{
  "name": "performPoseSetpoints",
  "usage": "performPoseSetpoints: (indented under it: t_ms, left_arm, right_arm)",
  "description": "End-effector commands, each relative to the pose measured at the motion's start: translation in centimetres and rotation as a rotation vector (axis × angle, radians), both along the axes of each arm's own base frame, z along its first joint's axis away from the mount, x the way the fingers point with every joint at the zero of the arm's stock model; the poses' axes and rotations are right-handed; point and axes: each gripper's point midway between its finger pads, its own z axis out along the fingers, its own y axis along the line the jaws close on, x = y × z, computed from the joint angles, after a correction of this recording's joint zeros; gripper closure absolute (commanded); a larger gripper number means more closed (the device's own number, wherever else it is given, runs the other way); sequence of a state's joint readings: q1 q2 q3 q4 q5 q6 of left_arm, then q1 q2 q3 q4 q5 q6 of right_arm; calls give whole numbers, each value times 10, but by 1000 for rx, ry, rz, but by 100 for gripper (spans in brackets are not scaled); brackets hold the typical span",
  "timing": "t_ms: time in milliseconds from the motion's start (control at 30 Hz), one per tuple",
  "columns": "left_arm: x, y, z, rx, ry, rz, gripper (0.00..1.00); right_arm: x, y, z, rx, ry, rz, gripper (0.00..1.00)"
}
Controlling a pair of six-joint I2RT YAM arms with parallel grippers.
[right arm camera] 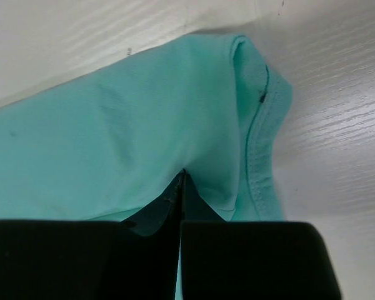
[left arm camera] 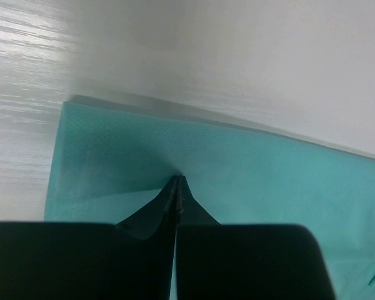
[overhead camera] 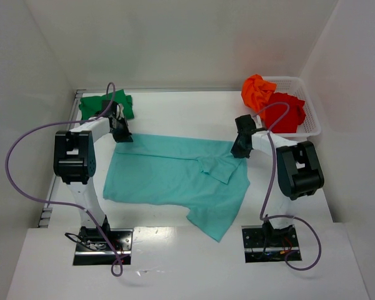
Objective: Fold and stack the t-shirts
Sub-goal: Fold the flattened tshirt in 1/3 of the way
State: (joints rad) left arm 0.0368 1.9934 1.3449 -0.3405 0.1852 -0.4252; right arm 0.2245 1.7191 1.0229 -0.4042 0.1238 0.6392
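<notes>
The light teal t-shirt (overhead camera: pixel 175 178) lies spread on the white table, with one sleeve folded over near its right side. My left gripper (overhead camera: pixel 124 137) is shut on its far left corner, where the cloth (left arm camera: pixel 237 169) bunches at the jaws (left arm camera: pixel 178 181). My right gripper (overhead camera: pixel 239 152) is shut on its far right corner, near a hemmed edge (right arm camera: pixel 256 144) beside the jaws (right arm camera: pixel 182 175). The dark green t-shirt (overhead camera: pixel 94 104) lies crumpled at the far left. The bright orange t-shirt (overhead camera: pixel 257 91) and the red t-shirt (overhead camera: pixel 287 111) lie in the basket.
A white mesh basket (overhead camera: pixel 312 122) stands at the far right. White walls close in the table on three sides. Purple cables loop from both arms. The arm bases (overhead camera: pixel 100 240) sit at the near edge.
</notes>
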Motion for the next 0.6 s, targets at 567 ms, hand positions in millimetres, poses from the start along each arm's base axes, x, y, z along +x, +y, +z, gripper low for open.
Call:
performPoseSetpoints:
  t_ms: [567]
  left_arm:
    - [12,27,15,137,0,71,100]
  right_arm:
    - [60,3,-20,-107,17,62,100]
